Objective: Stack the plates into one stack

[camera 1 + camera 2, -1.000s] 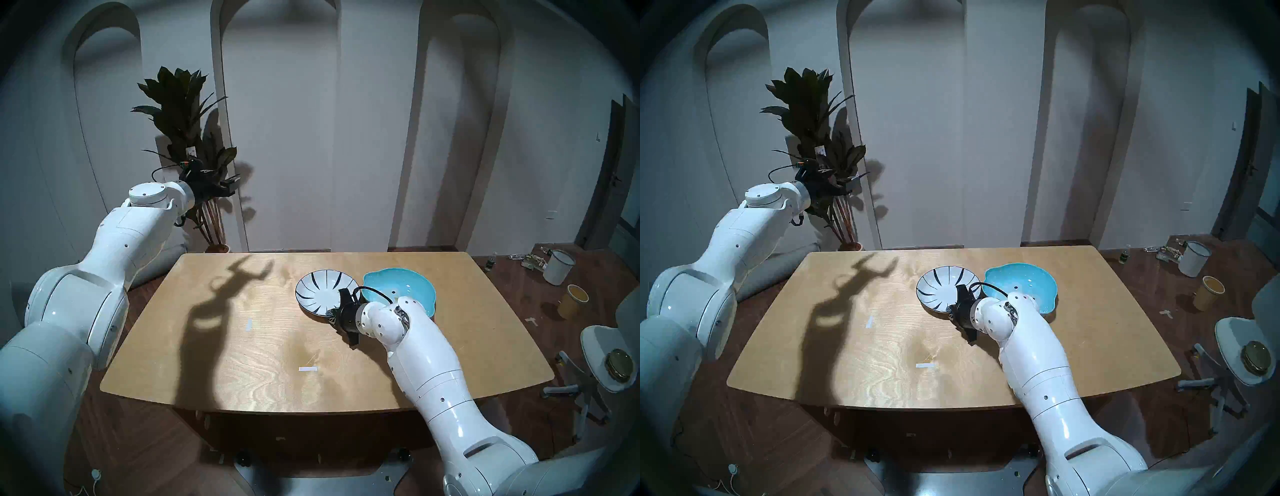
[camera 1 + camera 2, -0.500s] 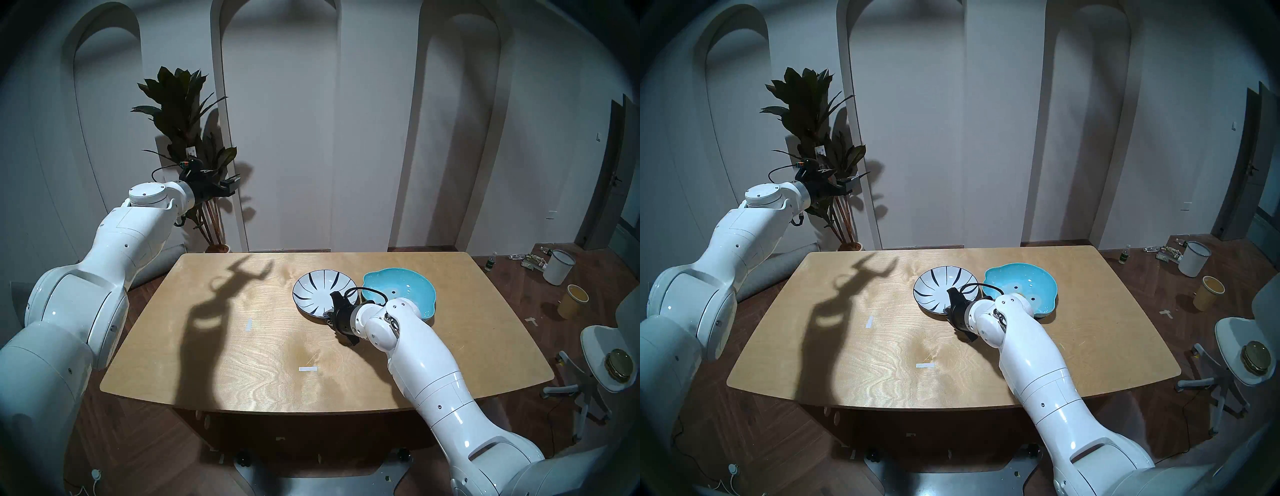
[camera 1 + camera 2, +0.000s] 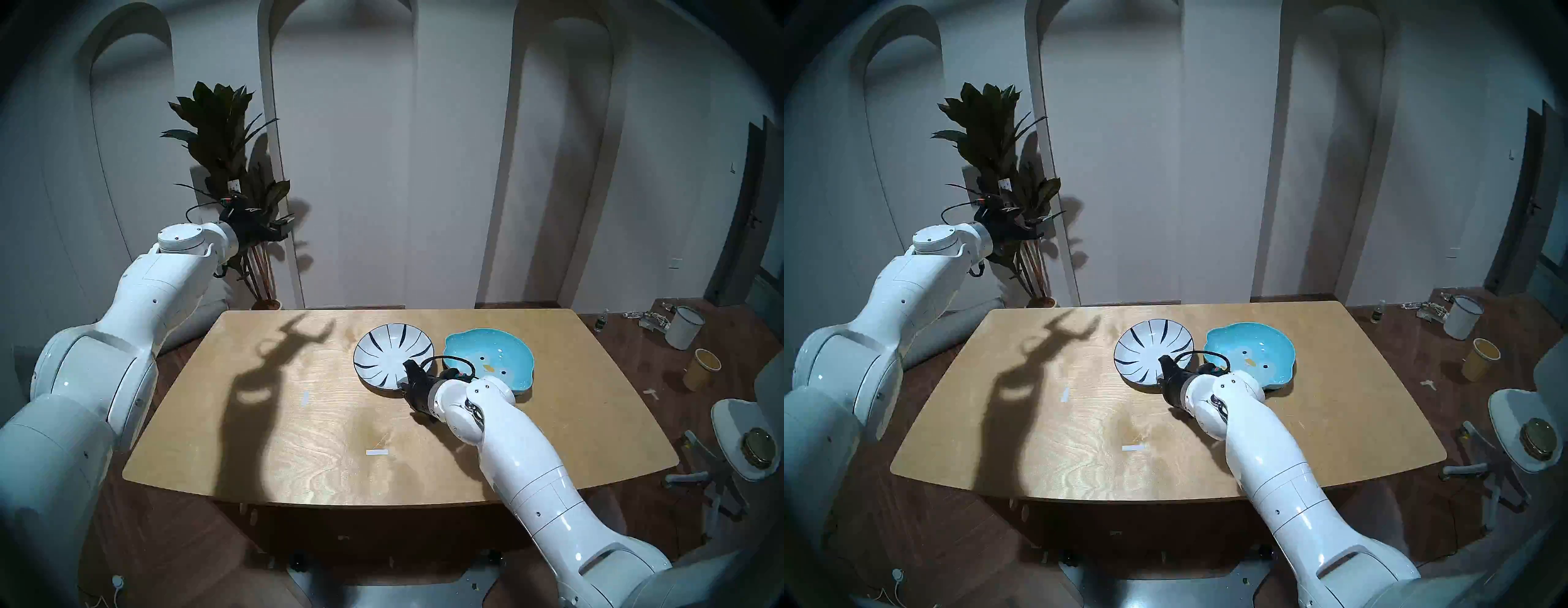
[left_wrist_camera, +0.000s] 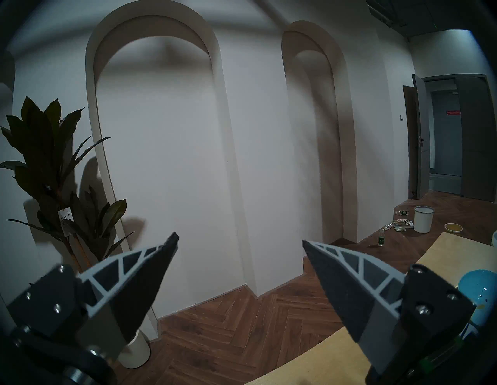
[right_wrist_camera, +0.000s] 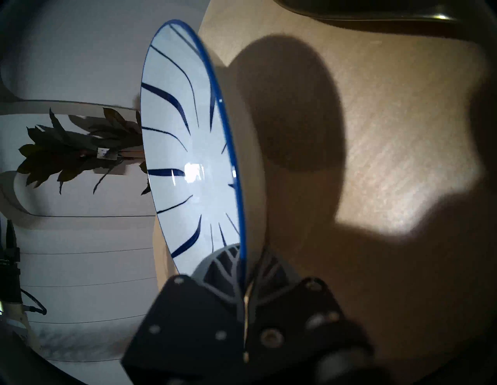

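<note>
A white plate with dark-blue radial stripes (image 3: 392, 354) (image 3: 1151, 352) hangs tilted just above the wooden table (image 3: 297, 446). My right gripper (image 3: 407, 375) (image 3: 1163, 370) (image 5: 242, 258) is shut on its near right rim. In the right wrist view the striped plate (image 5: 188, 148) stands edge-on over its own shadow. A wavy turquoise plate with a penguin face (image 3: 488, 358) (image 3: 1250, 352) (image 4: 476, 295) lies flat on the table just to the right, apart from the striped one. My left gripper (image 3: 282, 225) (image 3: 1038, 225) (image 4: 239, 239) is open and empty, raised high off the table's back left corner.
Two white tape strips (image 3: 377, 452) lie on the table. On the floor to the right stand a yellow paper cup (image 3: 702, 369) and a white bucket (image 3: 683, 327). A white chair (image 3: 729, 424) there carries a gold-lidded tin (image 3: 759, 446). A potted plant (image 3: 229, 178) stands behind my left gripper.
My right gripper has carried the striped plate leftward, away from the turquoise plate, whose penguin face now shows. The left arm has not moved.
</note>
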Robot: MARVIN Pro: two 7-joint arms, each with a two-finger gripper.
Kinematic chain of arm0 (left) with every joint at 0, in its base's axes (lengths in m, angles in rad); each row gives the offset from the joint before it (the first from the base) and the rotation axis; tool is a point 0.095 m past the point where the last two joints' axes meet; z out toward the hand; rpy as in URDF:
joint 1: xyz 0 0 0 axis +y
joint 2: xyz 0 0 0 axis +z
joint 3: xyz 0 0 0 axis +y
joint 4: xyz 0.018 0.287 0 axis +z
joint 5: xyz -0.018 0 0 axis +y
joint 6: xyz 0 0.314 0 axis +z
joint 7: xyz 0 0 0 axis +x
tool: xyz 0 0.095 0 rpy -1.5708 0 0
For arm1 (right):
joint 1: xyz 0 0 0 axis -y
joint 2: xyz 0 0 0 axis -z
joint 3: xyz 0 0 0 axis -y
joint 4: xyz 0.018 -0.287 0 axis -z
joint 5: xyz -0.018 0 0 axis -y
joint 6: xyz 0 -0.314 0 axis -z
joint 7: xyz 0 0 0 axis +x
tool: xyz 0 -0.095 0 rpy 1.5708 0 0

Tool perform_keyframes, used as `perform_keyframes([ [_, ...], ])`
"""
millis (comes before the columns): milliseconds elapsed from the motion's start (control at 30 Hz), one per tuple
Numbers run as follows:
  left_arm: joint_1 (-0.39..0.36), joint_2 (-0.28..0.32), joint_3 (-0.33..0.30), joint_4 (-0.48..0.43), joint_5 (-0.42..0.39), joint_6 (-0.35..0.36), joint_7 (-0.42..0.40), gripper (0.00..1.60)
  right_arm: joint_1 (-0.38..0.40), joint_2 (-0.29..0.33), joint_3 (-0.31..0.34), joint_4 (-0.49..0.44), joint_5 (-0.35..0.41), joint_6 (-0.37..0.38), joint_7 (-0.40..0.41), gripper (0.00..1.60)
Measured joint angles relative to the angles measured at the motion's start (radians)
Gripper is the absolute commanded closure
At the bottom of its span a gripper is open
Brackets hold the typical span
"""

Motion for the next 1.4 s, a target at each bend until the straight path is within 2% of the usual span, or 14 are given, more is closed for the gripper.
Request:
perform_keyframes([
  [233,0.0,0.0,-0.001,0.0,0.0,0.0,0.0,0.0,-0.028,-0.007,0.036,-0.005,0.036,-0.016,0.052,1.6],
  [533,0.0,0.0,-0.001,0.0,0.001,0.0,0.0,0.0,-0.044,-0.011,0.049,-0.009,0.055,-0.022,0.084,1.6],
  [1167,0.001,0.0,-0.003,-0.001,0.002,0.0,0.0,0.0,-0.041,-0.016,0.058,-0.047,0.081,0.002,0.082,1.6],
  [1400,0.001,0.0,-0.004,-0.001,0.002,0.0,0.0,0.0,-0.035,-0.022,0.069,-0.087,0.094,0.003,0.069,1.6],
])
